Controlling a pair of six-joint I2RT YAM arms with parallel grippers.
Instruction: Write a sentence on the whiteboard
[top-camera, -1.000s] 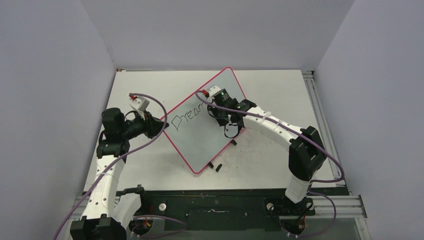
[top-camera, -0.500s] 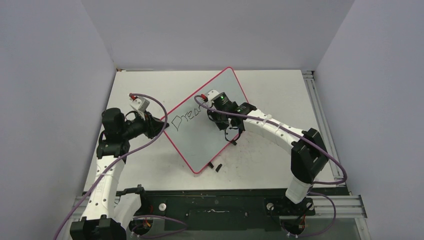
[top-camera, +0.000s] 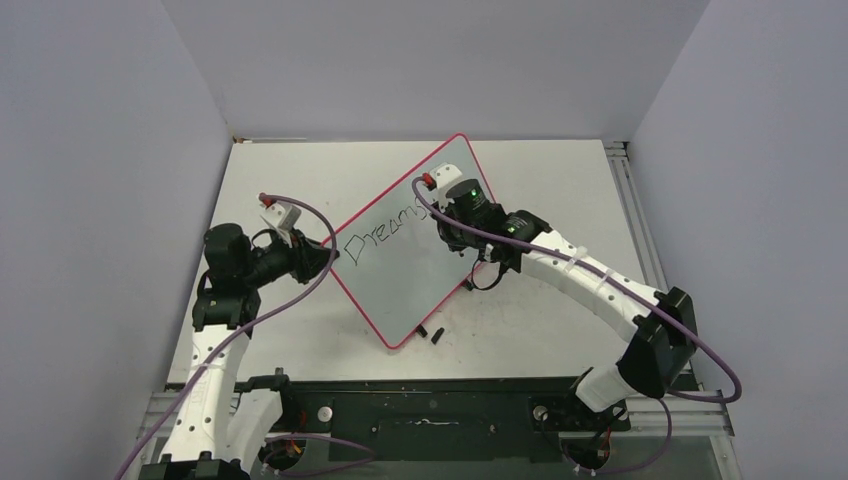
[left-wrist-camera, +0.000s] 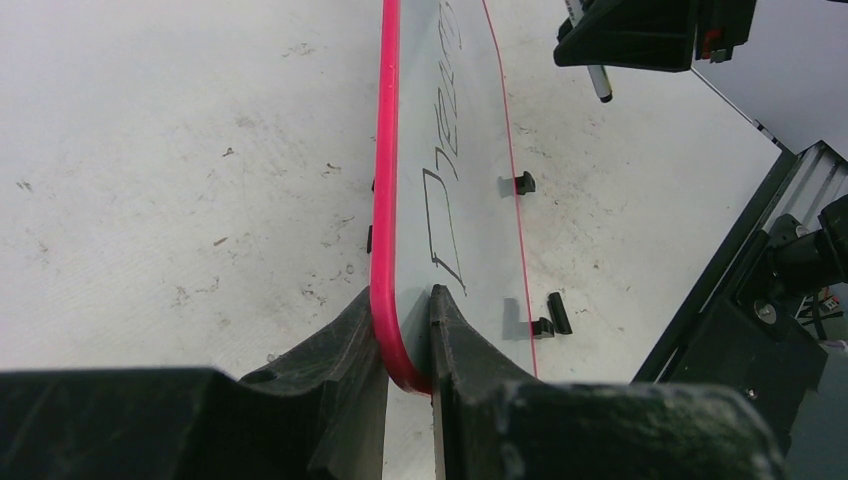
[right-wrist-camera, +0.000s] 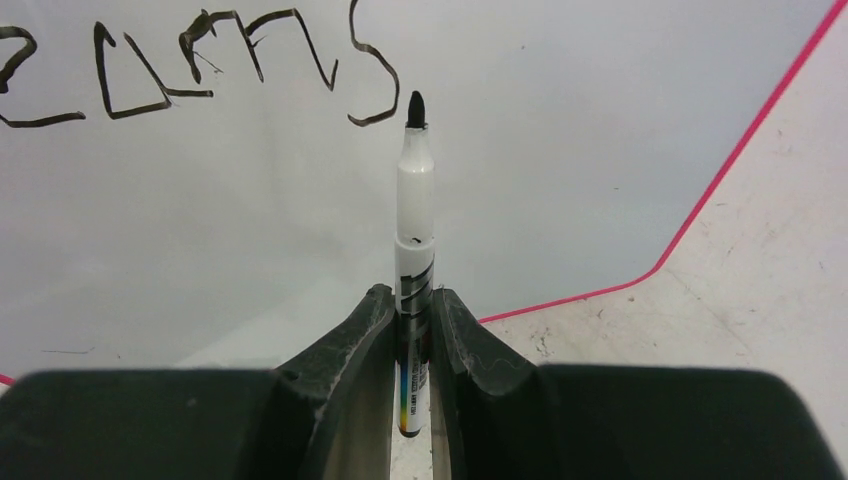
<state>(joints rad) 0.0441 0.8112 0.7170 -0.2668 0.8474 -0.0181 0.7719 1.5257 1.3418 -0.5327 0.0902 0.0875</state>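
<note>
left hand (left-wrist-camera: 405, 330) clamps whiteboard (left-wrist-camera: 470, 230) corner | right hand (right-wrist-camera: 412, 312) holds marker (right-wrist-camera: 415, 200) at sentence (right-wrist-camera: 200, 60)

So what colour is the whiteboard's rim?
Pink-red; the whiteboard rim shows best in the left wrist view.

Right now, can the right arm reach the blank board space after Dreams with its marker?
Probably yes: the marker, clamped in the right fingers, has its tip beside the final s, and the whiteboard past it is bare.
</note>
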